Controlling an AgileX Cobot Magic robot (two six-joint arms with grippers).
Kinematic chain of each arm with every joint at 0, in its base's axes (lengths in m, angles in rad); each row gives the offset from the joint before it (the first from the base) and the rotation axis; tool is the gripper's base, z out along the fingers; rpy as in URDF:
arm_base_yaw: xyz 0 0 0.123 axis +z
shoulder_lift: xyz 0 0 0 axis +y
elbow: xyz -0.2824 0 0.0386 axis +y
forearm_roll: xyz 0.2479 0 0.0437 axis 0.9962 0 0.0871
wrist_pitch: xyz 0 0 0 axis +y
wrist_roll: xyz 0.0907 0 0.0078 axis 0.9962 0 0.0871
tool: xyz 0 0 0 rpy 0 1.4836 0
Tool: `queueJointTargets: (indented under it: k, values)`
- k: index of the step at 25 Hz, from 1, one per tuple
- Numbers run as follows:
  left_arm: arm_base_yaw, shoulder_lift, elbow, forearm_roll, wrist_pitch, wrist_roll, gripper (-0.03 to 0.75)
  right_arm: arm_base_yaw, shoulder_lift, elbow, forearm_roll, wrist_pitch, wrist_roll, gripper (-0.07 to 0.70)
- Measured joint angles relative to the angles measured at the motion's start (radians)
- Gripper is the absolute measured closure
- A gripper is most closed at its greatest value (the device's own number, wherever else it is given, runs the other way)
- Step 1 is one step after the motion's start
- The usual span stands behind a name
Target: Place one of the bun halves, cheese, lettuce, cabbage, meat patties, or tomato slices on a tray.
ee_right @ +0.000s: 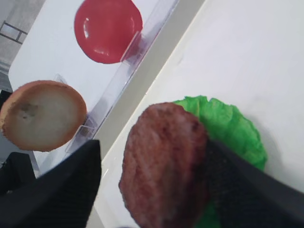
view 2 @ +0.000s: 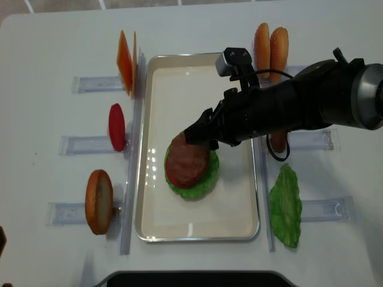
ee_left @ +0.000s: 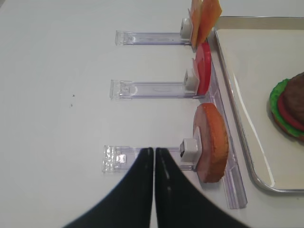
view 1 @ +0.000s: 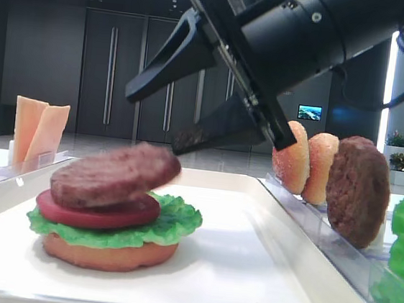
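A: What is seen nearest in the low front view?

B: The cream-white tray is seen first. On it a stack is built: a bun half at the bottom, then lettuce, then a tomato slice. A meat patty lies tilted on top, with one edge raised.

A: How is the right tool held?

B: Its jaws are partly open above and behind the raised edge of the patty. In the right wrist view the patty is seen between the two dark fingers; it cannot be told whether one finger touches it. No grip is judged: the patty appears to be released.

A: And further back?

B: At the right of the tray, two bun halves and a spare patty stand in a clear holder. At the left, cheese slices stand upright on the table.

A: And the left tool?

B: It is kept closed over the table, beside a bun half in its holder. Nothing is gripped.

A: Which step is in hand?

B: The placing of the patty is judged nearly done. Next, a straight upward retreat is called for, so that the tilted patty is not dragged off.
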Motion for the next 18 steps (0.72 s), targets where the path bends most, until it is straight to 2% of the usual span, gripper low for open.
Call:
queueJointTargets:
  k: [5,8,12,15,18]
  values:
    - [0.000,0.000,0.000,0.000,0.000,0.000,0.722,0.000,-0.071,0.000,-0.021,-0.014,0.007,0.183]
    - [0.000,0.000,0.000,0.000,0.000,0.000,0.722,0.000,-0.125,0.000,-0.117,-0.020,0.084,0.183]
    - [0.000,0.000,0.000,0.000,0.000,0.000,0.722,-0.007,-0.214,0.000,-0.451,-0.032,0.357,0.183]
    - [0.000,0.000,0.000,0.000,0.000,0.000,0.722,-0.046,-0.296,0.000,-0.742,0.007,0.608,0.183]
    - [0.000,0.000,0.000,0.000,0.000,0.000,0.722,-0.121,-0.391,0.000,-1.034,0.070,0.853,0.185]
